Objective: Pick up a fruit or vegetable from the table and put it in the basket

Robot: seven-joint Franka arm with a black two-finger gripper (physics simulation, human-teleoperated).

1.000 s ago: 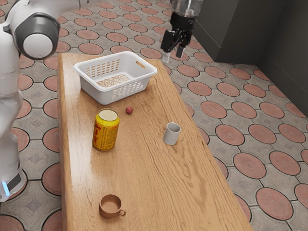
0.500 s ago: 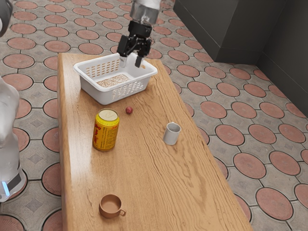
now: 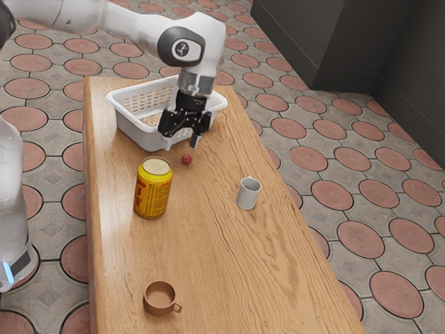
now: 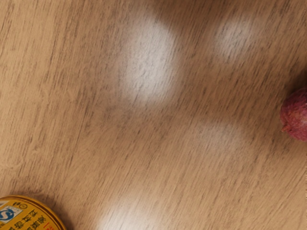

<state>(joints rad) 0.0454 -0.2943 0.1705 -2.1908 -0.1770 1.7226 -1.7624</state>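
A black gripper [image 3: 181, 143], its two fingers spread apart, hangs over a wooden table [image 3: 208, 243], where a small red fruit [image 3: 186, 159] lies near the gripper's six o'clock in the exterior view, close to a white basket [image 3: 148, 133]

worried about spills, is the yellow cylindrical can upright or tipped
Upright: the yellow cylindrical can stands on its base, its pale round top facing up.

White rounded arm [image 3: 135, 22], dark-ringed joint cap [image 3: 183, 49], black, seemingly boxy gripper [image 3: 181, 144]
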